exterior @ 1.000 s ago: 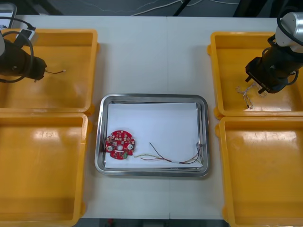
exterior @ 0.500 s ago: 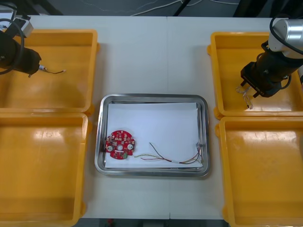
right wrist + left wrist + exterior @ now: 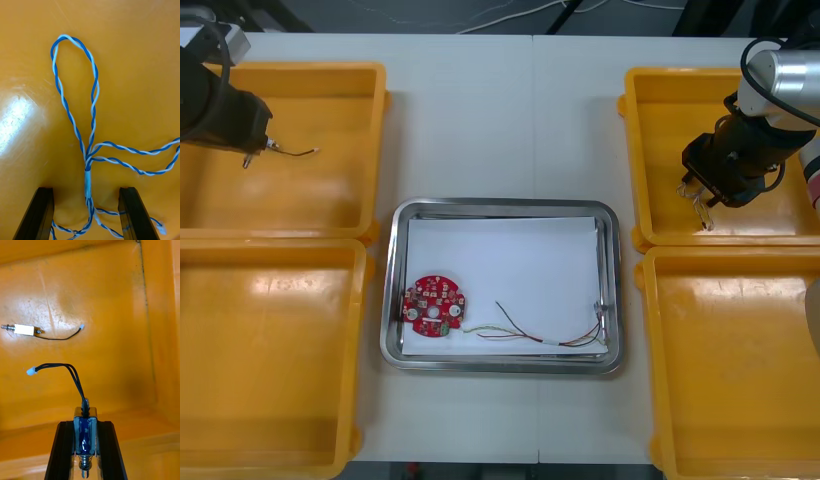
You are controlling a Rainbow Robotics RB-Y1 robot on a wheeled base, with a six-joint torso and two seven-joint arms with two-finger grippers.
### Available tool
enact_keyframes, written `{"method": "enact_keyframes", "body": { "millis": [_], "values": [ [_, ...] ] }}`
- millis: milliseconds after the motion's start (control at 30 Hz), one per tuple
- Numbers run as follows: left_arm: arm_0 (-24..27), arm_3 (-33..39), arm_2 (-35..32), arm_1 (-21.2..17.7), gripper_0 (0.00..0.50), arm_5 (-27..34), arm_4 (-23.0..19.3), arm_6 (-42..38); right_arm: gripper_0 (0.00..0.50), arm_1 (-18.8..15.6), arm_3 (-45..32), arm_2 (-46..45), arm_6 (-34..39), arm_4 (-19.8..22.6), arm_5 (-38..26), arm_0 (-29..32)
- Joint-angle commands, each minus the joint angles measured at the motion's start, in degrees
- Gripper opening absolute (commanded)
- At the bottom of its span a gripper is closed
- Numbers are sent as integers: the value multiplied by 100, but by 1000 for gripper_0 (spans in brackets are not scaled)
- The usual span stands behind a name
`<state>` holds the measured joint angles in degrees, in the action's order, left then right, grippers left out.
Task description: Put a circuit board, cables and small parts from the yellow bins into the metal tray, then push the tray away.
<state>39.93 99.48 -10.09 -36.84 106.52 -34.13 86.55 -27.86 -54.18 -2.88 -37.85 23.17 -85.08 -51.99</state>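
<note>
Tray (image 3: 392, 290) mid-table, holding board (image 3: 433, 304) and red-yellow cable (image 3: 530, 335). Left gripper (image 3: 256, 150) over far left bin (image 3: 330, 200), jaws pinching small part (image 3: 85, 420) with black leads; second part (image 3: 23, 329) on bin floor. Right gripper (image 3: 698, 203) in far right bin (image 3: 660, 110), jaws spread astride blue-white cable (image 3: 87, 180).

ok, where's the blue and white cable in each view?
Front view: blue and white cable in the far right yellow bin, just under the right gripper.
Right wrist view: cable between that gripper's open fingers, loop beyond them.
Left wrist view: not in it.
Shared landmark: right gripper over that bin's floor.
</note>
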Motion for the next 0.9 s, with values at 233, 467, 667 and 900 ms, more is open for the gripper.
{"method": "enact_keyframes", "body": {
  "millis": [233,467,667,900],
  "values": [
    [129,1047,1045,301,0,348,-244,-1474,500,70,-13,-81,32,-128,97,-259],
    [129,1803,1616,389,0,348,-411,-2459,183,61,-13,-20,32,-102,97,-250],
    [32,2585,2117,380,0,348,-630,-3575,0,61,-13,-11,14,-84,62,-250],
    [-232,3420,2574,353,0,348,-648,-4410,0,-9,-13,-11,-399,-76,0,-355]
  ]
}}
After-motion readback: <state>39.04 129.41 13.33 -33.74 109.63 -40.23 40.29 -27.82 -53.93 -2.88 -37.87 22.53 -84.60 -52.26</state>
